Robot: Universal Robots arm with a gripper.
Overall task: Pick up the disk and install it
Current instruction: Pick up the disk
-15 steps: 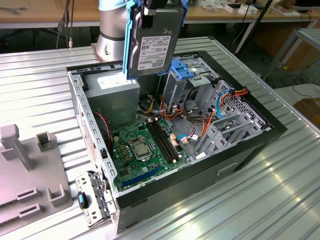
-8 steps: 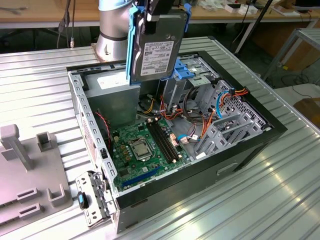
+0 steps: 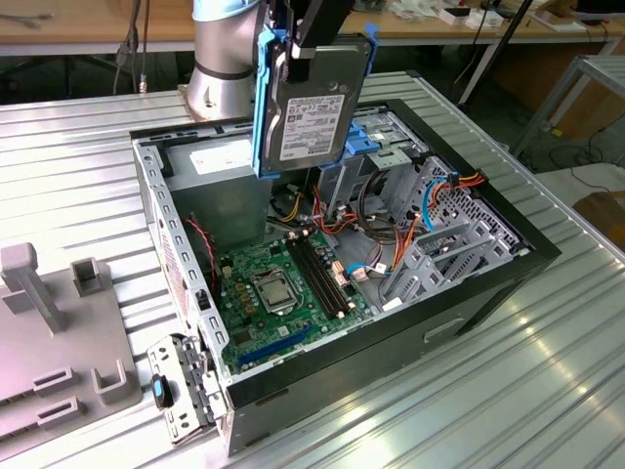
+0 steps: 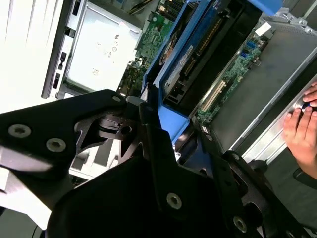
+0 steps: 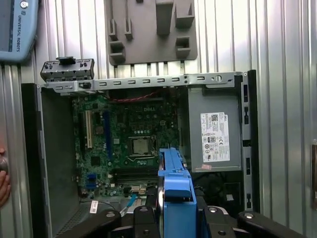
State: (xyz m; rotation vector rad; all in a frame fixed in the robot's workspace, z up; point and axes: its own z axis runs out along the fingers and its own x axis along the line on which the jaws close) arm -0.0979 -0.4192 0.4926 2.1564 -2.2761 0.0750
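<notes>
While the gripper (image 3: 311,49) is clamping the disk (image 3: 312,103) by its upper end, jaws closed on it, the disk is hanging upright above the open case (image 3: 469,313). It is hanging over the back part, near the supply (image 3: 210,166) and the cage (image 3: 391,147). Its label is facing the exterior view, and blue rails are framing it on both sides. In the second wrist view the black fingers (image 4: 153,144) are pressing on either side of the disk (image 4: 173,64) at its blue rail. In the first wrist view the disk (image 5: 176,193) is showing edge-on over the motherboard (image 5: 129,139).

The case is lying on its side on a ribbed metal table (image 3: 508,410), whose slats are catching the light. A grey plate (image 3: 39,362) with upright blocks is lying on the table at the exterior view's left, near the case. The arm's base (image 3: 220,68) is standing behind the case. Orange and blue cables (image 3: 410,234) are running through the case at the exterior view's right.

Behind the table, wooden benches (image 3: 88,29) are running across the room, with cords hanging beneath them. In the second wrist view a hand (image 4: 302,129) is resting at the table's metal edge. In the first wrist view a pendant (image 5: 15,25) is lying on the table beside the plate.
</notes>
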